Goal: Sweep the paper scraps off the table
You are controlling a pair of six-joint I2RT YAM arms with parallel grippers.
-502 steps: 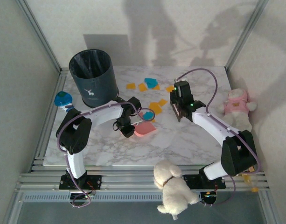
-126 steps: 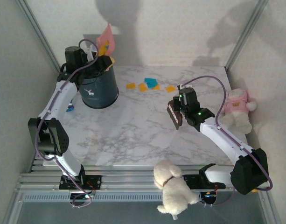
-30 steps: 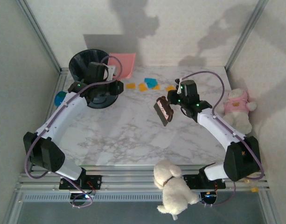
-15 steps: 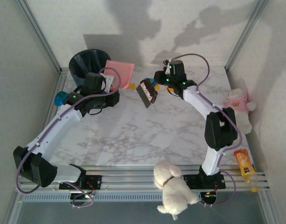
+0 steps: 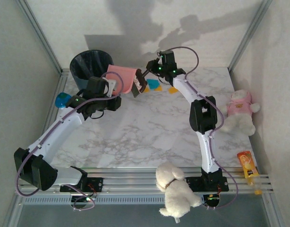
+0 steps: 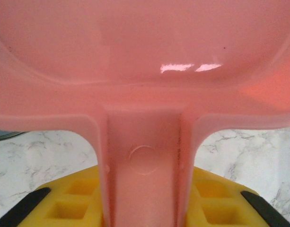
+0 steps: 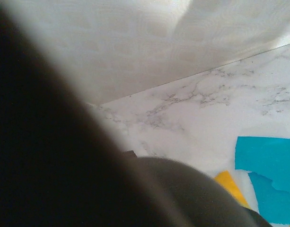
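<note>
Marble-veined white table (image 5: 149,135), metal rail along its near edge, plain walls behind. I list by view.

Top external:
- Dark bin (image 5: 90,71) at the far left corner.
- Left gripper (image 5: 111,88) just beside the bin, clamped on the handle of the pink dustpan (image 5: 125,78). I cannot tell whether the pan touches the table.
- Right gripper (image 5: 150,66) stretched to the far edge, closed on a dark brush (image 5: 138,85) just beside the pan's right side.
- Paper scraps (image 5: 154,85), teal and orange, on the table at the far edge, just right of the brush.
- Blue-green toy (image 5: 62,99) at the left edge.

Left wrist:
- Dustpan handle gripped between my yellow pads (image 6: 64,203).
- Marble shows on both sides.

Right wrist:
- Dark blurred bulk covers the left and bottom, hiding the jaws.
- Teal scraps and one orange scrap on the marble at lower right.
</note>
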